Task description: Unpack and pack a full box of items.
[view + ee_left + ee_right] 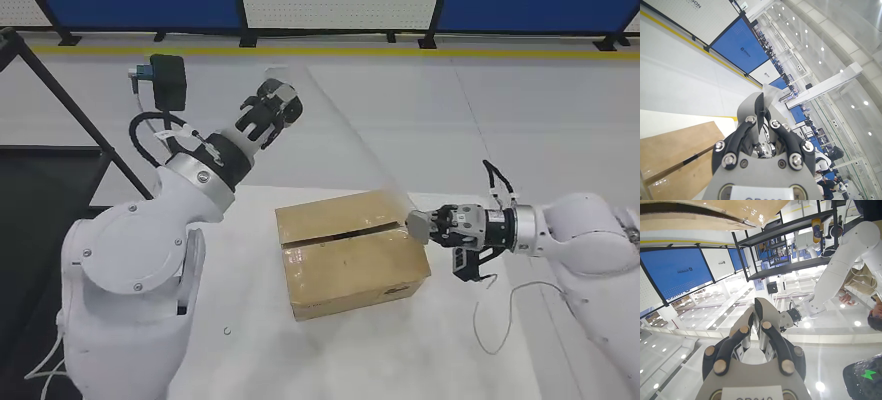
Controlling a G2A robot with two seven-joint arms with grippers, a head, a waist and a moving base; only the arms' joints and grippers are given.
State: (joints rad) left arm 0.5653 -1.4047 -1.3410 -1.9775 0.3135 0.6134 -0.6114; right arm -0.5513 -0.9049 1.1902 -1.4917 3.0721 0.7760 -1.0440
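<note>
Cardboard box [345,255], flaps nearly closed, contents hidden; left gripper [273,100] and right gripper [416,225] each pinch clear tape [770,91].

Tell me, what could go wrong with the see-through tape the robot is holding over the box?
1. The clear tape is stretched between the raised left tool and the right tool by the corner of the cardboard box. It could snap, or slip out of either pinch.
2. If it goes slack, the strip might drop and stick onto the box, or curl around a tool.
</note>
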